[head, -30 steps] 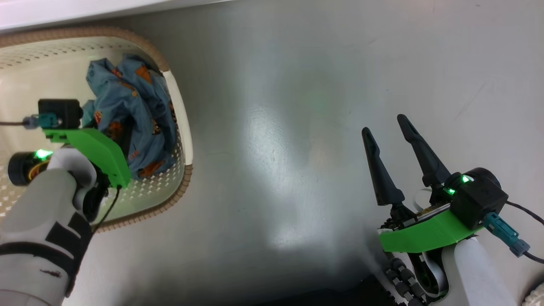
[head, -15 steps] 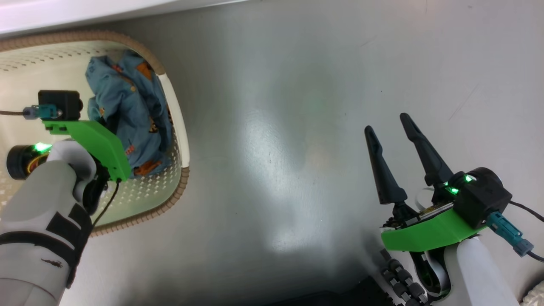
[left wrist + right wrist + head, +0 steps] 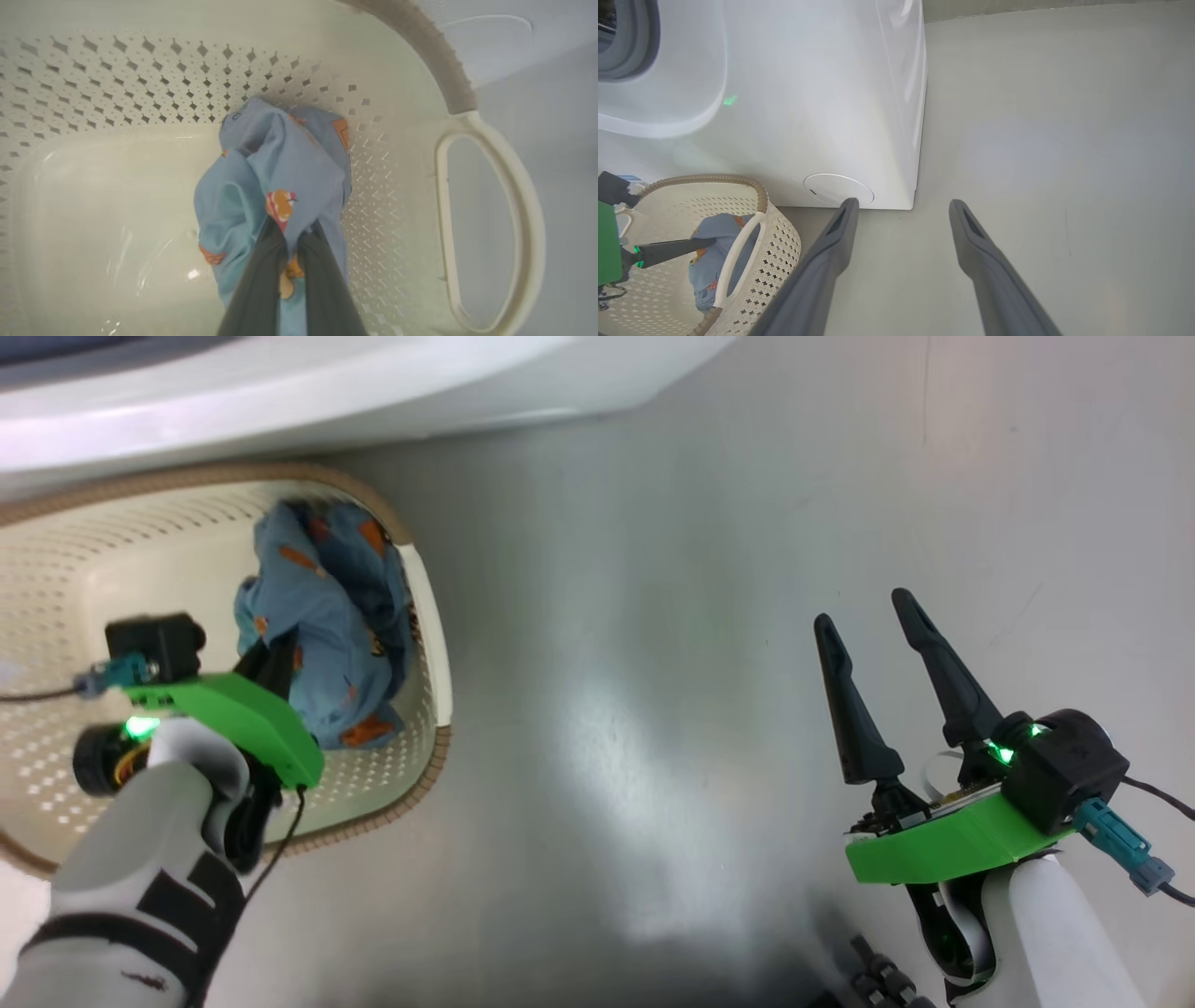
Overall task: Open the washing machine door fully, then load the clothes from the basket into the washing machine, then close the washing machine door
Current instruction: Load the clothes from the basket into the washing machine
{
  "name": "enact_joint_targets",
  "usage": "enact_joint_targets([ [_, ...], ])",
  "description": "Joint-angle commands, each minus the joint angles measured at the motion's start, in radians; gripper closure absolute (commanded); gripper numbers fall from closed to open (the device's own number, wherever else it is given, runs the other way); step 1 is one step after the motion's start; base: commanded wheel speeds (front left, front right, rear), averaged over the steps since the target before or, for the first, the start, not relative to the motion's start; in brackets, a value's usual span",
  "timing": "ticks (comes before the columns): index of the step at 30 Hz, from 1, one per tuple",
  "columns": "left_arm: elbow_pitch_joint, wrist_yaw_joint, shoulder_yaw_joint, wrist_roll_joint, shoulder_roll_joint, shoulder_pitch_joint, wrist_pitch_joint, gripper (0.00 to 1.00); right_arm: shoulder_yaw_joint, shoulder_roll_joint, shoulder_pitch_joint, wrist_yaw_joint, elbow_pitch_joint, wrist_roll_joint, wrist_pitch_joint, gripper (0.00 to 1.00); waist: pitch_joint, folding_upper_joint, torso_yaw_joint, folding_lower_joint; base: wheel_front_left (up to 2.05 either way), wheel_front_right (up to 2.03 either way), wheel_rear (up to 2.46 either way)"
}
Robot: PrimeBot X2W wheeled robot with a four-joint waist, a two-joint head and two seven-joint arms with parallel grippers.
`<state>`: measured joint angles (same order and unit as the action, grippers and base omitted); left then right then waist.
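The light blue garment (image 3: 280,172) with orange prints is bunched at the right end of the cream basket (image 3: 75,579), against the perforated wall just below the side handle (image 3: 531,219). A fold of it is pinched between the jaws of the left gripper (image 3: 292,228), which are drawn together on the cloth, and the rest droops around and beyond the dark fingers (image 3: 261,280). Whether it rests on the basket's bottom I cannot tell. The basket stands on the grey floor (image 3: 653,616) just in front of the white washing machine (image 3: 808,93), left of its round filter cap (image 3: 838,189). Well to the right, the right gripper (image 3: 861,609) hovers over the floor, jaws wide and holding nothing.
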<state>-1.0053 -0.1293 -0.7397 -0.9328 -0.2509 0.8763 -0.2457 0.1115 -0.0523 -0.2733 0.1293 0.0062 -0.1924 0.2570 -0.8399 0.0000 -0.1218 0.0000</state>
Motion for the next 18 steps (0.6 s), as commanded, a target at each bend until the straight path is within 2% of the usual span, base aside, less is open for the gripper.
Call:
enact_joint_targets([
  [1, 0.015, -0.001, 0.026, -0.007, -0.035, -0.041, -0.012, 1.0, 0.015, 0.002, 0.022, 0.001, -0.013, 0.001, 0.005, 0.0, 0.056, 0.0, 0.027, 0.0, 0.0, 0.0, 0.0],
  [5, 0.096, -0.001, 0.111, 0.016, -0.05, -0.098, -0.015, 1.0, 0.01, 0.002, 0.039, 0.001, 0.001, 0.013, 0.005, 0.0, 0.118, 0.0, 0.051, 0.0, 0.0, 0.0, 0.0],
  [7, 0.146, -0.001, 0.181, 0.047, -0.054, -0.143, -0.016, 1.0, 0.009, 0.002, 0.05, 0.001, 0.006, 0.016, 0.005, 0.0, 0.15, 0.0, 0.06, 0.0, 0.0, 0.0, 0.0],
  [9, 0.227, 0.002, 0.29, 0.103, -0.048, -0.223, -0.016, 1.0, 0.006, 0.002, 0.067, 0.001, 0.014, 0.02, 0.005, 0.0, 0.198, 0.0, 0.069, 0.0, 0.0, 0.0, 0.0],
  [18, 0.493, 0.015, 0.564, 0.308, 0.018, -0.45, -0.016, 1.0, 0.004, 0.002, 0.122, 0.001, 0.042, 0.025, 0.005, 0.0, 0.34, 0.0, 0.087, 0.0, 0.0, 0.0, 0.0],
])
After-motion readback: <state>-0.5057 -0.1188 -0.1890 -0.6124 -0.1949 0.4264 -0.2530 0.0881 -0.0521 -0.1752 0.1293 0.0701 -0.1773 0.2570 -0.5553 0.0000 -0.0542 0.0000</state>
